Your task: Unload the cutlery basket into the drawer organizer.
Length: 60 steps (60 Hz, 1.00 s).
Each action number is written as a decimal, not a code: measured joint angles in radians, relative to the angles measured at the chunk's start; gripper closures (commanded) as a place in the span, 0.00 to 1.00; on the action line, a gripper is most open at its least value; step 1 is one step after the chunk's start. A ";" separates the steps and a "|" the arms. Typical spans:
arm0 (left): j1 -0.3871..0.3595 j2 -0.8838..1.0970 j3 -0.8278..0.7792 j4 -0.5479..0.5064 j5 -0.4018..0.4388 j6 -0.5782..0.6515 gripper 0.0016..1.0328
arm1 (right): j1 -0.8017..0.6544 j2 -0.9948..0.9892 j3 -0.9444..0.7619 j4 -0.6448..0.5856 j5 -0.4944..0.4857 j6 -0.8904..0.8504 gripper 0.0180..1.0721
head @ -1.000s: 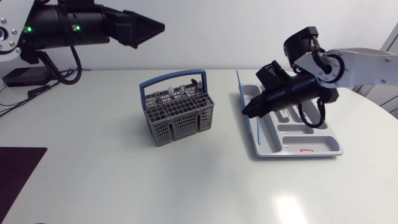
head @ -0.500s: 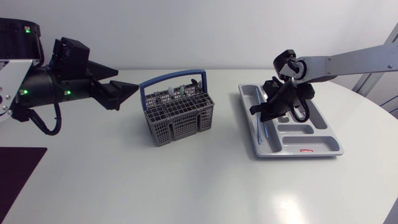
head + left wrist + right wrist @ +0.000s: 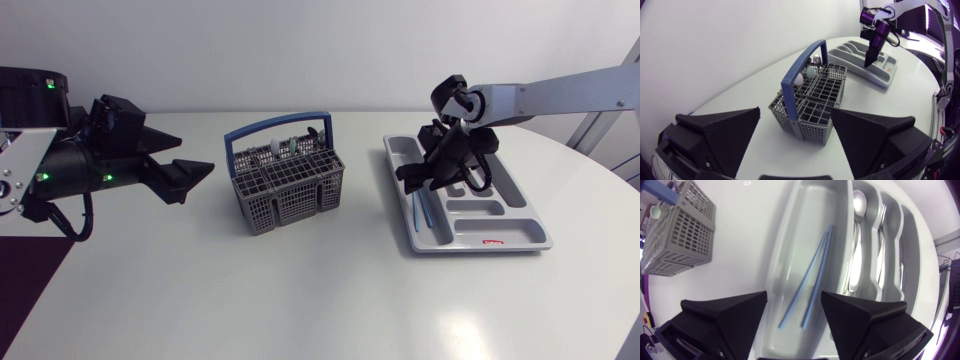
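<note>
Chopsticks (image 3: pixel 812 280) lay in the long compartment along the organizer's (image 3: pixel 520 235) basket-side edge. The right gripper (image 3: pixel 793 305) hung spread and empty above them, likely for release. The left gripper (image 3: pixel 796 111), equally spread and empty, faced the mid-table basket (image 3: pixel 285 185).

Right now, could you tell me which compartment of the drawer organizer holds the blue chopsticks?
The long outermost compartment, on the side facing the cutlery basket; its neighbours hold silver cutlery.

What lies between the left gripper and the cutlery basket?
Nothing: only bare table top separates the open left gripper from the cutlery basket, clearest in the head view.
</note>
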<state>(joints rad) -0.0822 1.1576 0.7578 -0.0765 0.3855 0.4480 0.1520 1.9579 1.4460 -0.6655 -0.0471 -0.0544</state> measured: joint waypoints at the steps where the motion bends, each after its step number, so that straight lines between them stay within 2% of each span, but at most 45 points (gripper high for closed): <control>1: 0.002 -0.002 -0.005 0.003 -0.002 0.002 0.05 | 0.008 -0.011 -0.001 0.005 -0.001 0.000 0.05; 3: 0.004 -0.006 -0.017 0.008 -0.006 0.004 0.06 | 0.027 -0.034 -0.003 0.019 -0.007 0.000 0.08; 7: 0.004 -0.011 -0.041 0.031 -0.021 0.010 0.07 | 0.069 -0.075 -0.006 0.056 -0.021 -0.001 0.22; 11: 0.004 -0.007 -0.059 0.049 -0.028 0.018 0.14 | 0.108 -0.098 -0.006 0.090 -0.054 -0.001 0.34; 17: 0.008 0.028 -0.066 0.077 -0.029 0.024 0.27 | 0.151 -0.101 -0.006 0.132 -0.077 -0.001 0.60; 26: 0.008 0.129 -0.066 0.138 -0.032 0.024 0.53 | 0.184 -0.091 -0.005 0.162 -0.101 0.000 0.87; 28: 0.008 0.153 -0.066 0.150 -0.032 0.024 0.56 | 0.189 -0.083 0.000 0.165 -0.110 0.000 0.89; 37: 0.008 0.277 -0.063 0.219 -0.042 0.024 0.59 | 0.201 -0.021 0.040 0.170 -0.132 0.000 0.89; 60: 0.007 0.511 0.065 0.316 -0.051 -0.043 0.59 | 0.201 0.146 0.219 0.195 -0.242 0.048 0.89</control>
<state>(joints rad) -0.0750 1.6684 0.8227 0.2394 0.3340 0.4053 0.3527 2.1036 1.6649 -0.4702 -0.2890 -0.0063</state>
